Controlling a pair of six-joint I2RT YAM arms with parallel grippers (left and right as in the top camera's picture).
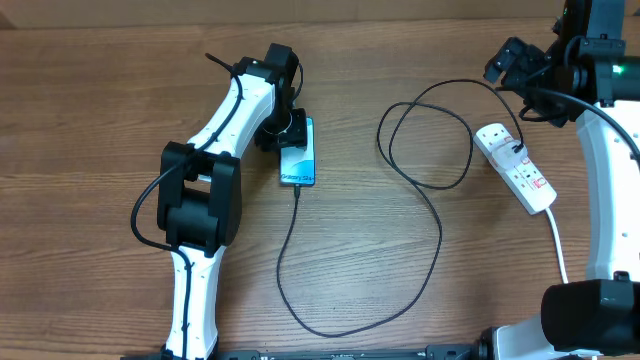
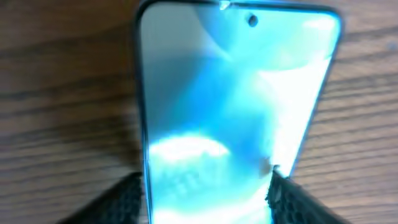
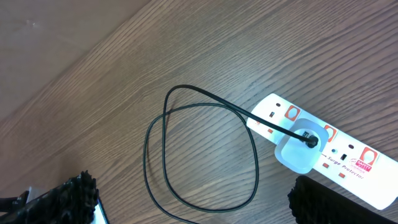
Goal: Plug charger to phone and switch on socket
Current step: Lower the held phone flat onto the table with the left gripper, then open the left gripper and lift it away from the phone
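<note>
The phone point(image 1: 299, 157) lies on the wooden table with its light blue screen up. It fills the left wrist view point(image 2: 230, 93). My left gripper point(image 1: 283, 133) is half open and opening, just above the phone. The charger point(image 1: 280, 260), a thin black cable, meets the phone's near end, loops across the table and ends in a white adapter point(image 3: 300, 149) in the socket point(image 1: 520, 175). The socket is a white strip with small red switches point(image 3: 273, 112). The cable's loop also shows in the right wrist view point(image 3: 257, 170). My right gripper point(image 1: 515, 62) hovers above the socket, open and empty point(image 3: 193, 199).
The socket's thick white cord point(image 1: 558, 245) runs toward the front edge at the right, beside the right arm's base point(image 1: 590, 315). The left arm point(image 1: 205, 190) stretches over the left half of the table.
</note>
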